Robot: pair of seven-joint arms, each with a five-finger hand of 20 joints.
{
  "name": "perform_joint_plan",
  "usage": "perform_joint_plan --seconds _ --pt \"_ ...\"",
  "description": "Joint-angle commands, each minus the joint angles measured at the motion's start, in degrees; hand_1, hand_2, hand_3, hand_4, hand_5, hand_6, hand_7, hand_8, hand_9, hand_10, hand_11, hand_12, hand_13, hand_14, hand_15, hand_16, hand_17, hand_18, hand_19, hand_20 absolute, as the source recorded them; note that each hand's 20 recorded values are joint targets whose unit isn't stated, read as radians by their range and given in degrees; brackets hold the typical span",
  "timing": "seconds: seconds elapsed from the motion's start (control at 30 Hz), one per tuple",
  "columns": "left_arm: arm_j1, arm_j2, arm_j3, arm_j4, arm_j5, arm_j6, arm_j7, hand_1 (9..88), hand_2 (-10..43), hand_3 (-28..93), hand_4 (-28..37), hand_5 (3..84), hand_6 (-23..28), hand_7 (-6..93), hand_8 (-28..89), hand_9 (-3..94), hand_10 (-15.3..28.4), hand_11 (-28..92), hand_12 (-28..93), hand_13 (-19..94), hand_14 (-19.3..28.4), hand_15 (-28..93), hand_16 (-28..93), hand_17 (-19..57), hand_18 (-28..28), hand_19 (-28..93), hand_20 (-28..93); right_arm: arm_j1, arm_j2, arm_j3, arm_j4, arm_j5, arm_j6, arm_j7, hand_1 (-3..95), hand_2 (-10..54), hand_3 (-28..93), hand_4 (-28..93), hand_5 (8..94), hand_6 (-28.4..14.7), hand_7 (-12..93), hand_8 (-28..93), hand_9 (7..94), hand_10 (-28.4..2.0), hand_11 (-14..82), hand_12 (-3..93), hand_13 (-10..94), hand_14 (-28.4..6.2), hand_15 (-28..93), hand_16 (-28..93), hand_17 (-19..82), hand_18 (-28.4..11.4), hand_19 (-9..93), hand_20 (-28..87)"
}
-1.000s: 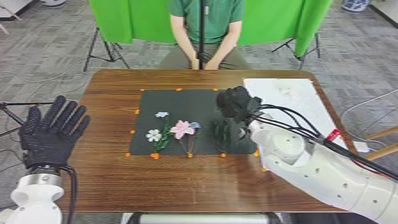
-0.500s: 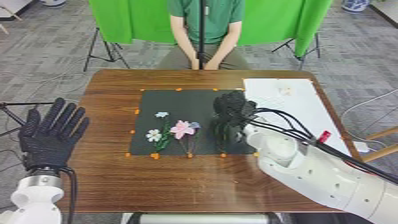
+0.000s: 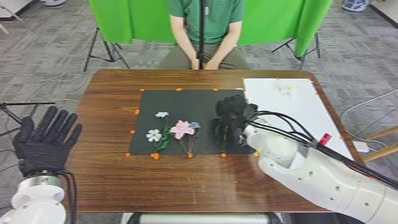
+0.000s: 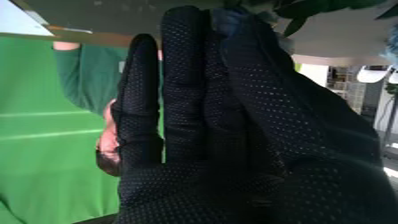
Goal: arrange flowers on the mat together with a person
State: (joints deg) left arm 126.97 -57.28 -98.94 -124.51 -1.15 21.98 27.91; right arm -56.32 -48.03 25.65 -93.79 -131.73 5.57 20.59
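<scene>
One right robot hand (image 3: 233, 111) is over the right part of the dark mat (image 3: 191, 100), its fingers straight and close together, the thumb drawn in beside them. In the right wrist view, green leaves (image 4: 306, 10) show near the fingertips of the right robot hand (image 4: 191, 95); whether it grips anything, I cannot tell. The left robot hand (image 3: 41, 145) is open, its fingers straight and slightly spread, at the left side of the tabletop (image 3: 107, 175).

On the mat lie a pink flower (image 3: 182, 129) with broad petals, a white flower (image 3: 154, 135) beside it, a small pale blue flower (image 3: 162, 114) farther from the robot, and a small bluish flower (image 3: 195, 125) just right of the pink one. The pink flower's bloom points to the far side, its thin stem running toward the near edge, the long axis near to far, slanting slightly. The white flower's bloom lies left of green foliage.
</scene>
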Motion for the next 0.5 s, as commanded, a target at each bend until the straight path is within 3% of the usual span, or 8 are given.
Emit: perform_joint_plan --seconds 0.03,0.2,0.23,0.27,0.3,0.37,0.43,0.5 --pt "0.47 -0.09 1.01 0.36 1.07 -1.2 -0.78 25.1 15.0 70 -28.3 45.9 8.5 15.3 -10 40.9 15.5 21 9 30 14.7 32 -7 -5.2 14.9 34 15 -0.56 -0.56 0.63 -0.18 -0.22 0.43 1.21 62.3 -9.2 66 -28 62.3 4.8 23 -8 70.2 -6.3 8.2 23.5 64 -2.7 26 43 33 -15.2 66 36" --pt "0.89 -0.44 0.34 0.67 2.32 -3.13 -2.61 25.1 15.0 70 -28.3 45.7 8.4 15.0 -10 40.2 15.3 21 9 30 14.3 31 -7 -5.1 14.5 33 14 -1.21 -0.39 1.55 -1.03 -0.49 -0.59 0.62 61.9 -9.5 67 -28 60.1 5.1 23 -14 66.6 -6.7 11.8 17.8 63 -3.4 25 41 33 -15.4 66 35" --pt "1.05 -0.69 -0.23 0.77 3.18 -4.07 -3.98 25.2 15.0 70 -28.3 45.6 8.3 14.9 -10 40.0 15.3 21 9 29 14.2 31 -7 -5.0 14.4 33 14 -1.48 -0.48 2.14 -1.29 -0.49 -1.29 0.49 61.8 -9.5 67 -28 59.8 5.1 22 -15 66.1 -6.8 12.2 17.4 62 -3.5 25 41 33 -15.4 66 35" --pt "1.33 -1.05 -1.15 0.94 4.66 -5.47 -6.37 25.2 14.9 70 -28.3 45.3 8.3 14.7 -11 39.5 15.3 20 9 29 14.1 30 -7 -4.9 14.2 33 14 -2.15 -0.34 3.11 -1.96 -0.36 -2.43 0.25 61.7 -9.5 67 -28 59.6 5.0 22 -15 65.9 -6.8 12.5 17.0 62 -3.5 25 41 33 -15.4 66 35" --pt "1.51 -1.2 -1.5 0.97 6.53 -5.84 -7.56 25.4 14.8 69 -28.3 44.1 8.0 13.9 -11 38.4 15.1 20 8 28 14.1 30 -7 -5.0 14.0 32 14 -2.26 -0.23 3.36 -2.15 -0.11 -2.55 -0.01 61.6 -9.5 67 -28 59.0 4.6 22 -15 64.6 -7.4 12.4 16.5 62 -3.5 25 41 33 -15.4 66 35" --pt "1.52 -1.42 -1.88 1.19 8.67 -6.98 -8.72 25.3 14.6 69 -28.3 42.8 8.0 13.0 -10 36.5 14.8 19 8 26 13.9 29 -7 -5.2 13.8 32 13 -2.53 -0.07 3.9 -2.45 -0.44 -2.93 -0.24 61.2 -9.5 68 -28 57.1 3.4 22 -15 62.2 -8.5 12.1 16.0 61 -3.8 25 41 32 -15.4 66 34" --pt "1.61 -1.5 -2.19 1.3 9.41 -8.48 -9.27 25.1 14.5 69 -28.3 42.0 7.7 12.2 -10 35.5 14.6 18 8 25 13.5 27 -8 -5.3 13.6 31 13 -3.02 0.18 4.84 -3.06 -0.25 -4.06 -0.68 60.7 -9.5 68 -28 56.2 2.7 22 -15 61.0 -8.9 12.0 15.7 60 -4.0 25 40 32 -15.4 65 34" --pt "1.57 -1.36 -2.28 1.13 9.81 -7.87 -9.35 25.3 14.4 68 -28.3 41.7 7.6 11.6 -10 35.1 14.4 18 8 24 13.4 26 -7 -5.3 13.5 31 13 -3.46 0.1 6.23 -3.36 -1.19 -6.81 -2.3 60.0 -9.5 69 -28 55.9 2.4 22 -15 60.6 -9.1 12.1 15.5 60 -4.2 26 39 32 -15.5 65 33"
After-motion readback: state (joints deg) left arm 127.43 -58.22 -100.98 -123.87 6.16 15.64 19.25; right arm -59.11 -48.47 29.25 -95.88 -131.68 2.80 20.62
